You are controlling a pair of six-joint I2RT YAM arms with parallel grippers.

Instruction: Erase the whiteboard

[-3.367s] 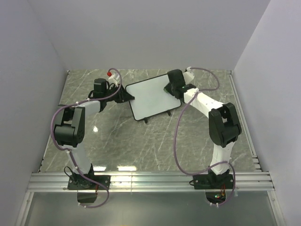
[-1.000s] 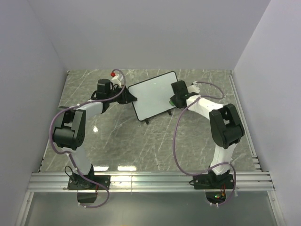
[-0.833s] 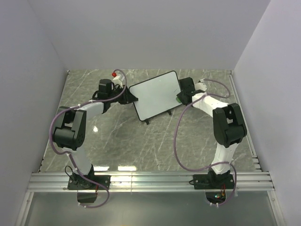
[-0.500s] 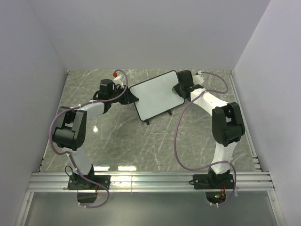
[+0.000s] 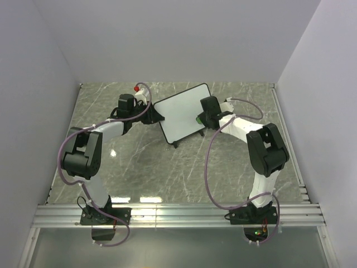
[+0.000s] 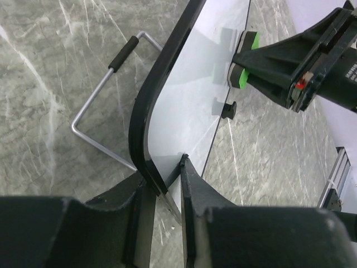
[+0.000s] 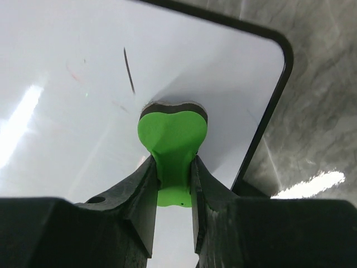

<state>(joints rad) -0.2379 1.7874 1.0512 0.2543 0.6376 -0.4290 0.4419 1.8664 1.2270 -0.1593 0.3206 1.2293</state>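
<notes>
The whiteboard (image 5: 181,113), white with a thin black frame, stands tilted at the back middle of the table. My left gripper (image 5: 153,115) is shut on its left edge; the left wrist view shows the frame (image 6: 153,111) pinched between the fingers. My right gripper (image 5: 202,118) is shut on a green eraser (image 7: 172,140) and presses it against the board face near the right edge. One short dark stroke (image 7: 129,70) and faint smudges remain on the board (image 7: 83,100). The eraser also shows in the left wrist view (image 6: 244,60).
The board's wire stand (image 6: 103,95) rests on the grey marble table (image 5: 167,167) behind it. A red-tipped part (image 5: 137,87) sits by the left wrist. White walls enclose the table on three sides; a metal rail (image 5: 178,215) runs along the near edge.
My right gripper with the eraser has swept across the board's right part: out to the upper right corner, then back down to the lower right. The left gripper has kept holding the board.
</notes>
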